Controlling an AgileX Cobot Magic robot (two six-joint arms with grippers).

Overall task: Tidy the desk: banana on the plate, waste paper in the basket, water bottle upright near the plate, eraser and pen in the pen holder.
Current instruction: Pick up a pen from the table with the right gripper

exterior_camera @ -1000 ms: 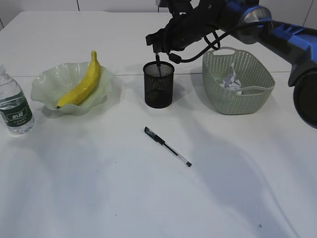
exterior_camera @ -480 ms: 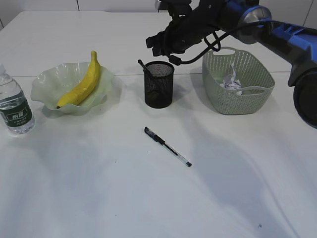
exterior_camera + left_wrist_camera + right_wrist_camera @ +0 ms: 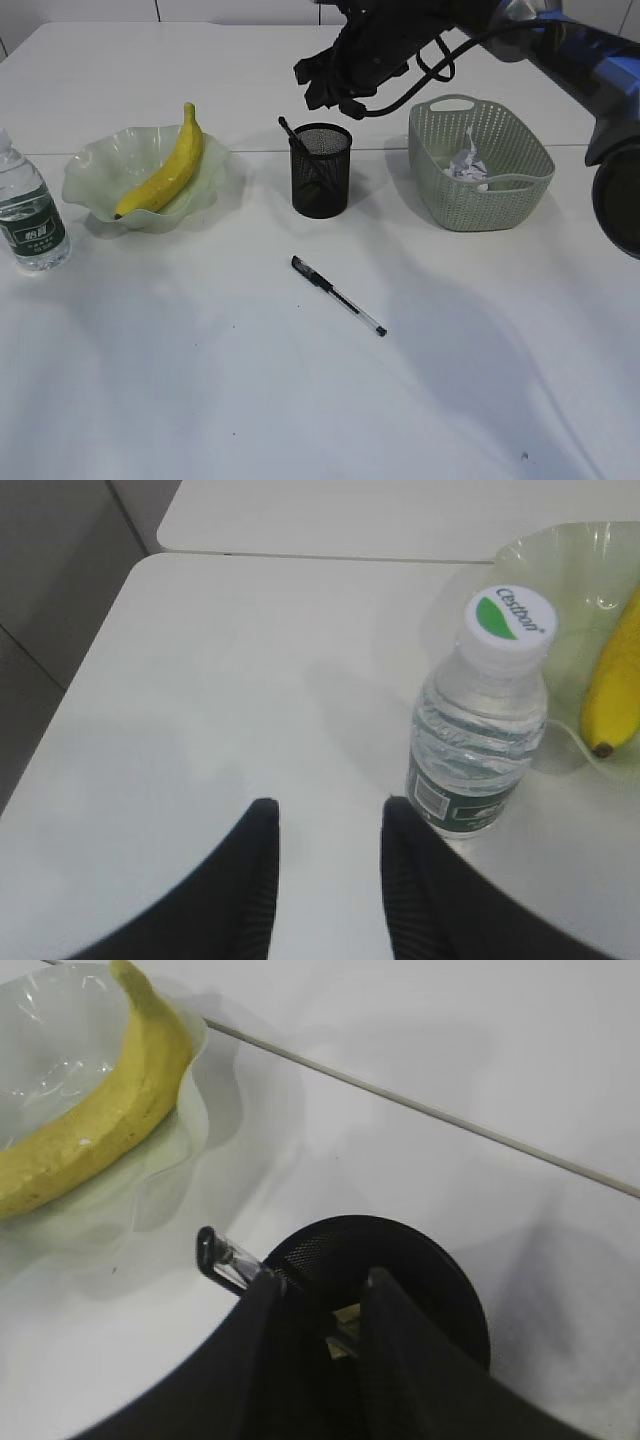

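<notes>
Your right gripper (image 3: 322, 92) hung empty, parted, above the black mesh pen holder (image 3: 321, 171); one pen (image 3: 297, 143) leaned inside toward 10 o'clock, another black-capped pen (image 3: 338, 295) lay on the tabletop (image 3: 200, 380) at its 6 o'clock.

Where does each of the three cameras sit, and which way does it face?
Exterior: slanted down across the table; right arm above the pen holder, loose pen in front.
Left wrist: down past its open left gripper at the water bottle.
Right wrist: down past the open right gripper into the holder.
Shared: all three show the banana and plate.
</notes>
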